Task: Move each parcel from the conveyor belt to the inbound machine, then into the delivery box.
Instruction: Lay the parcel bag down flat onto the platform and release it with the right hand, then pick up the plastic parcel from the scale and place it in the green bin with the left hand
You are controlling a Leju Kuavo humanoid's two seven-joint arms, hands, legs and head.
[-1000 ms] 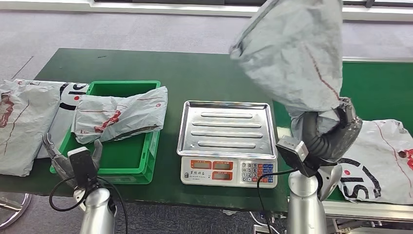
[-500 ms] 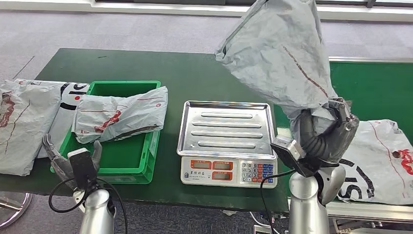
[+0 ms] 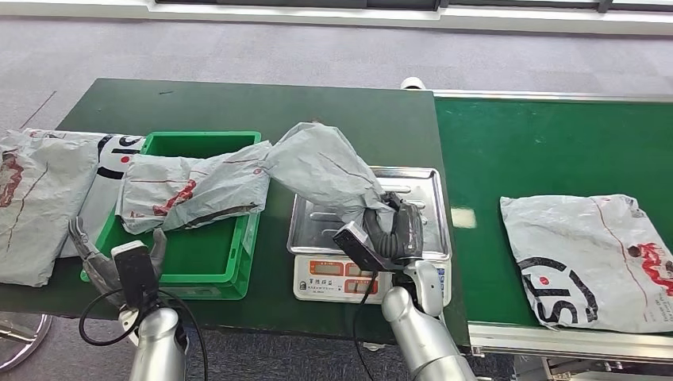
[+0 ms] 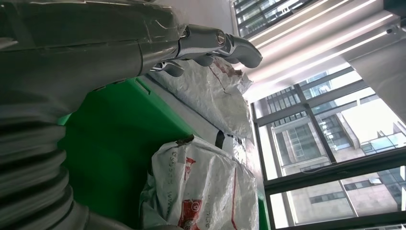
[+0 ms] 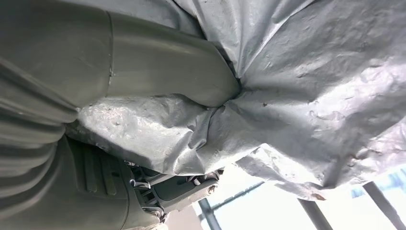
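Your right hand (image 3: 394,230) grips one grey parcel (image 3: 321,171) over the scale (image 3: 370,238); left hand (image 3: 119,266) spread, holding nothing. Five parcels visible.

Parcel-sorting station: green conveyor belt (image 3: 548,151), weighing scale (image 3: 370,230), green crate (image 3: 198,262), grey mailer bags (image 3: 36,198).

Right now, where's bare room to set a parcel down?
Free: the belt left of and beyond the lying parcel; the table beyond the green crate and scale. Crowded: the scale tray, under the right hand and its held parcel; the crate.
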